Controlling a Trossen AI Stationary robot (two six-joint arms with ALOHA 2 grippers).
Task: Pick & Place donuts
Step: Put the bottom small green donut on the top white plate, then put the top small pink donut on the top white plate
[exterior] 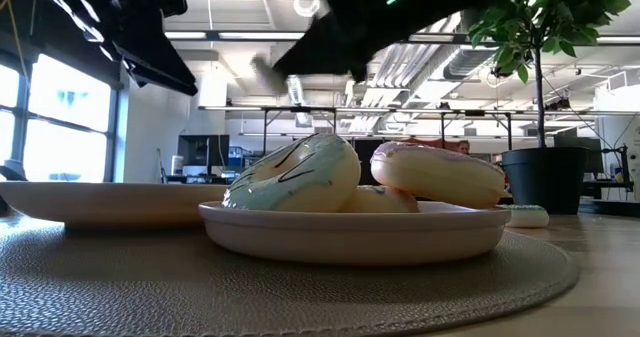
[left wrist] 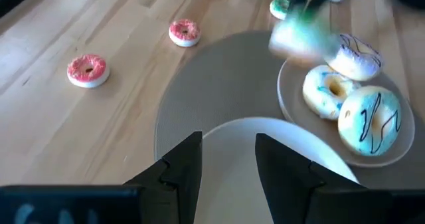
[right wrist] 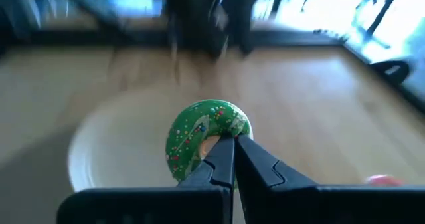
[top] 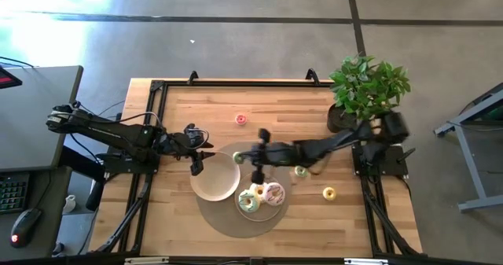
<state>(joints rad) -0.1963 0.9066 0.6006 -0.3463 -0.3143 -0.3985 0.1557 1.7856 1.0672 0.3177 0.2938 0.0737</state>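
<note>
- The right gripper (right wrist: 229, 147) is clamped on a green sprinkled donut (right wrist: 204, 139), its fingers pinching the ring's edge; in the high view this gripper (top: 242, 156) hangs over the empty plate's 1 o'clock rim.
- The left gripper (left wrist: 228, 159) holds nothing, its fingers parted with a clear gap, and sits at the 11 o'clock edge of the empty plate (top: 211, 183).
- A round grey mat (top: 228, 218) lies on the wooden table (top: 173, 108) and carries both plates.
- The second plate (top: 271, 213), at 4 o'clock from the empty one and touching it, holds three larger donuts: a green-iced donut (top: 248, 200), a pink-iced donut (top: 273, 193) and a pale donut (top: 258, 190) between them.
- Loose on the table: a small red donut (top: 241, 119) at 12 o'clock from the mat, a small green donut (top: 301, 171) at 2 o'clock, and a small yellow donut (top: 328, 193) at 3 o'clock.
- The left wrist view shows a second small red donut (left wrist: 87, 70) on bare wood.
- A potted plant (top: 365, 88) stands at the table's far right corner.
</note>
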